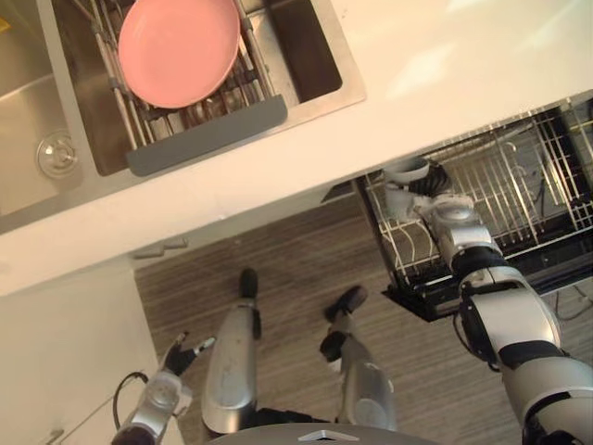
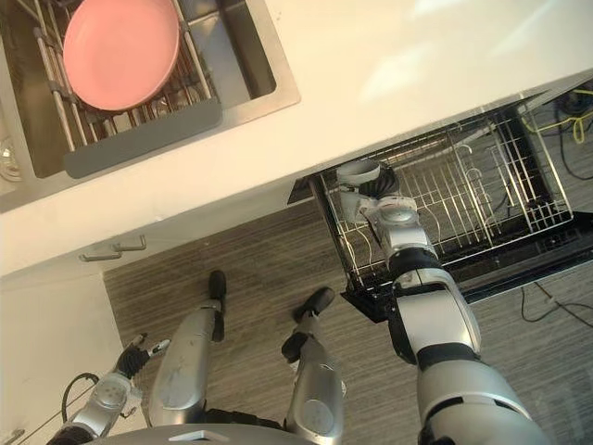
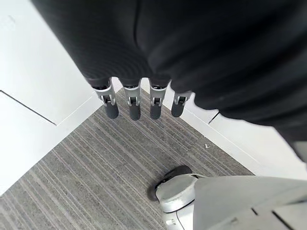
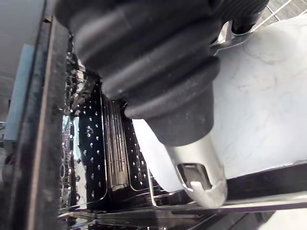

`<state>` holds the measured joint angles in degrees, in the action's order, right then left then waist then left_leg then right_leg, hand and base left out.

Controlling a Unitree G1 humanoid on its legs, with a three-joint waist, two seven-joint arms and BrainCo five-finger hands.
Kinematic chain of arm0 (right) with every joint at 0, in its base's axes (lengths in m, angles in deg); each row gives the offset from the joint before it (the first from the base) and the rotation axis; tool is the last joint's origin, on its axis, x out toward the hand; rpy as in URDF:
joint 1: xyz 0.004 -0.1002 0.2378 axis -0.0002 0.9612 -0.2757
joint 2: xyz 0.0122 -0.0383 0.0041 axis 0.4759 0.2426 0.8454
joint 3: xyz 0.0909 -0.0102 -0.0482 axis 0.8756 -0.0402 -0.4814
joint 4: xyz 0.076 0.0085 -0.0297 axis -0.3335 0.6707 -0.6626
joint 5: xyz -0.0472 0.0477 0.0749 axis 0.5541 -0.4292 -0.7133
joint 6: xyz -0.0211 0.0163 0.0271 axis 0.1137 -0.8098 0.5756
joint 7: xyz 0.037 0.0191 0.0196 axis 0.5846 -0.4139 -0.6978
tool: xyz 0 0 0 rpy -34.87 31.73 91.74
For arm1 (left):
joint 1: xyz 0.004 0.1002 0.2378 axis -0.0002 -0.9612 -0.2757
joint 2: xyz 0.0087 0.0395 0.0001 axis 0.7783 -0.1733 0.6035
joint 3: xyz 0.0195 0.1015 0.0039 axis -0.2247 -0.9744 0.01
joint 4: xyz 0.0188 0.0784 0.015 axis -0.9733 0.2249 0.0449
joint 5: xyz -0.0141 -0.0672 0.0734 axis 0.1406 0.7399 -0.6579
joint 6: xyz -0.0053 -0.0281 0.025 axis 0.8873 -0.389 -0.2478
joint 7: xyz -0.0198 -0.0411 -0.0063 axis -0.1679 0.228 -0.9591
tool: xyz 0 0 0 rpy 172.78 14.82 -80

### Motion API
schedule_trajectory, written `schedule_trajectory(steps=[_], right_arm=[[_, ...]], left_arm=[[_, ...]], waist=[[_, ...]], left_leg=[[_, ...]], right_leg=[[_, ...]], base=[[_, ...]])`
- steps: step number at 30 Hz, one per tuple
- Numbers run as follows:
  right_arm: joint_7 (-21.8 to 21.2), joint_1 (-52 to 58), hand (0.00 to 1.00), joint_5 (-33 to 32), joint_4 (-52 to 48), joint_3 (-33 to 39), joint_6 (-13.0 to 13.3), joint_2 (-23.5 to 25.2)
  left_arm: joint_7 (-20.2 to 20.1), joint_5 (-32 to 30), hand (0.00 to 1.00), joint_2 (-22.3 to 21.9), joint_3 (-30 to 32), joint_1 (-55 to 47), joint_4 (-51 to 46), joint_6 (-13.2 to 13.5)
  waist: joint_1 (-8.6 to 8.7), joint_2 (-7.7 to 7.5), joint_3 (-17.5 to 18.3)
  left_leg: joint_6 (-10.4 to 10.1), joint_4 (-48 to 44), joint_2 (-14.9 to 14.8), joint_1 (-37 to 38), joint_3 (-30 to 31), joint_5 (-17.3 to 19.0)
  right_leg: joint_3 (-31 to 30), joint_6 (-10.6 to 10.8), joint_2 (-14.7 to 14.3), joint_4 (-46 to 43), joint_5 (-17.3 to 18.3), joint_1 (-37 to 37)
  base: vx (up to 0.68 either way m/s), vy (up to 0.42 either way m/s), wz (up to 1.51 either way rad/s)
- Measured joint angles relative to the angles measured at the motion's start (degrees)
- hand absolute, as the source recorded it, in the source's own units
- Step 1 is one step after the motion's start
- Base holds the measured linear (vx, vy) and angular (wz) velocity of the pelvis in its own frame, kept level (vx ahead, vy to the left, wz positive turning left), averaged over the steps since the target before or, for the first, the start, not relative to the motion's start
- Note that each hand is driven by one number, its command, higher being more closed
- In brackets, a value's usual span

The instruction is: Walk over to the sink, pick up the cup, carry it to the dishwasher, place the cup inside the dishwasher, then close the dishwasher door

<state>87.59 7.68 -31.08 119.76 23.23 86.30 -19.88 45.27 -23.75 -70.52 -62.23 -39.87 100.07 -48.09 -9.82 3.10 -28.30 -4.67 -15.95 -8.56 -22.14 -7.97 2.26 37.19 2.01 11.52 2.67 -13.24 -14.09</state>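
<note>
The white cup (image 1: pixel 405 171) is over the far left corner of the pulled-out dishwasher rack (image 1: pixel 523 181), just under the counter's edge. My right hand (image 1: pixel 424 191) is opening around it, reaching in from the lower right. In the right wrist view the cup's white wall (image 4: pixel 261 105) lies against the hand, and the thumb (image 4: pixel 199 167) curls beside it above the rack's wires. My left hand (image 1: pixel 182 356) hangs low at the lower left over the striped floor, holding nothing. Its fingers (image 3: pixel 132 103) are straight in the left wrist view.
A steel sink (image 1: pixel 310 56) in the white countertop (image 1: pixel 445 74) holds a wire drainer (image 1: pixel 208 134) with a pink plate (image 1: pixel 178 46). The open dishwasher's black frame (image 1: pixel 435 298) juts over the floor. A cabinet handle (image 2: pixel 113 248) sits below the counter.
</note>
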Motion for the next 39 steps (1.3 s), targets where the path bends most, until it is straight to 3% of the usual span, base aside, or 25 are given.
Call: schedule_trajectory(steps=[1,6,13,17,20,23,26,28,31,33,35,39], right_arm=[[-0.2,-0.5,0.00,0.0,0.1,0.0,-1.2,-0.2],[-4.5,-1.1,0.00,-1.3,3.2,0.0,-6.2,-1.3],[-5.8,-3.0,0.00,-3.5,4.1,0.0,-7.3,-1.1],[-5.0,-3.0,0.00,-4.8,4.1,0.1,-7.0,-0.9],[-1.6,-0.6,0.00,-4.8,0.2,1.8,-5.3,-0.8],[3.0,3.6,0.00,-5.1,-5.7,5.1,-2.9,0.2],[7.3,10.6,0.00,-4.7,-13.9,8.5,-1.2,3.4],[9.6,17.3,0.00,-4.6,-19.0,9.2,-0.7,7.1],[11.9,24.8,0.00,-4.4,-24.5,10.0,0.4,10.8],[13.1,30.0,0.00,-2.9,-30.2,10.5,1.4,13.2],[14.0,35.9,0.00,-1.3,-39.0,10.2,3.3,15.8],[13.7,43.3,0.00,-0.6,-51.5,7.5,8.8,22.4]], left_arm=[[0.0,1.6,0.00,-0.3,-0.2,0.1,0.0,-0.3],[0.8,3.9,0.00,-1.4,-0.4,1.5,1.7,-1.5],[1.4,2.8,0.00,-3.7,2.9,3.7,4.0,-5.0],[6.5,0.2,0.00,-4.4,4.1,3.7,3.9,-2.9],[8.8,-1.4,0.00,-4.3,5.4,3.7,2.4,-1.7],[7.9,0.1,0.00,-3.5,6.9,3.4,1.8,-1.7],[4.0,1.5,0.00,-2.2,8.1,1.9,1.9,-3.1],[0.0,1.6,0.00,-0.8,9.2,-0.1,3.0,-5.9],[-2.8,1.8,0.00,0.4,9.7,-1.9,4.7,-8.5],[-3.3,3.3,0.00,0.0,10.0,-3.6,5.6,-9.3],[-4.6,3.4,0.00,-1.1,10.8,-5.7,6.7,-9.7],[-4.6,4.2,0.00,-3.1,12.4,-9.1,7.5,-10.3]], waist=[[-0.08,0.17,-0.2],[-0.98,0.32,-0.3],[-1.04,0.29,-0.3],[-0.88,-0.05,-0.5],[-0.66,-0.85,-0.9],[-0.37,-2.71,-1.3],[1.05,-5.12,-0.5],[2.17,-7.71,1.9],[2.87,-9.19,6.7],[3.89,-8.26,9.5],[4.15,-5.94,12.5],[5.03,-4.08,15.9]], left_leg=[[0.0,0.0,0.0,-0.2,0.1,0.0],[0.1,0.1,0.3,-1.1,1.2,-0.4],[0.0,1.3,0.4,-0.8,1.8,-1.7],[-0.3,2.8,0.4,1.2,1.7,-2.4],[-0.5,4.3,0.2,3.7,1.6,-2.9],[-1.2,6.7,-0.5,6.5,0.8,-3.8],[-1.6,8.3,-1.1,9.8,-0.3,-4.2],[-2.0,8.5,-1.5,12.5,-2.8,-3.3],[-2.2,6.0,-2.6,13.4,-5.3,-1.0],[-2.2,1.2,-4.5,14.6,-7.2,2.7],[-2.2,-4.5,-7.7,15.5,-9.2,7.8],[-2.6,-5.6,-9.9,19.9,-12.4,9.7]], right_leg=[[0.0,0.0,0.0,0.0,0.0,-0.1],[0.2,0.0,0.0,0.0,0.0,-0.4],[0.3,-0.1,0.0,0.0,0.2,0.0],[0.2,-0.2,-0.1,0.0,0.3,1.3],[0.3,-0.3,-0.5,0.1,0.7,3.2],[0.0,-0.5,-1.2,0.3,1.2,4.7],[-0.9,-0.4,-1.9,1.1,1.3,6.9],[-3.0,-0.3,-2.4,1.7,1.3,8.2],[-5.4,-0.1,-2.9,1.9,1.4,8.5],[-7.2,0.3,-3.9,1.9,1.8,10.6],[-9.6,0.5,-5.8,1.9,3.3,12.8],[-12.2,0.6,-7.1,1.9,3.8,15.5]], base=[[-0.02,0.051,0.04],[-0.01,0.059,0.10],[-0.03,0.053,0.07],[-0.02,0.038,-0.01],[0.00,0.010,0.00],[0.02,-0.006,-0.08],[0.06,-0.009,-0.18],[0.08,0.014,-0.44],[0.08,0.026,-0.51],[0.05,0.046,-0.54],[-0.01,0.078,-0.63],[0.05,0.046,-0.43]])
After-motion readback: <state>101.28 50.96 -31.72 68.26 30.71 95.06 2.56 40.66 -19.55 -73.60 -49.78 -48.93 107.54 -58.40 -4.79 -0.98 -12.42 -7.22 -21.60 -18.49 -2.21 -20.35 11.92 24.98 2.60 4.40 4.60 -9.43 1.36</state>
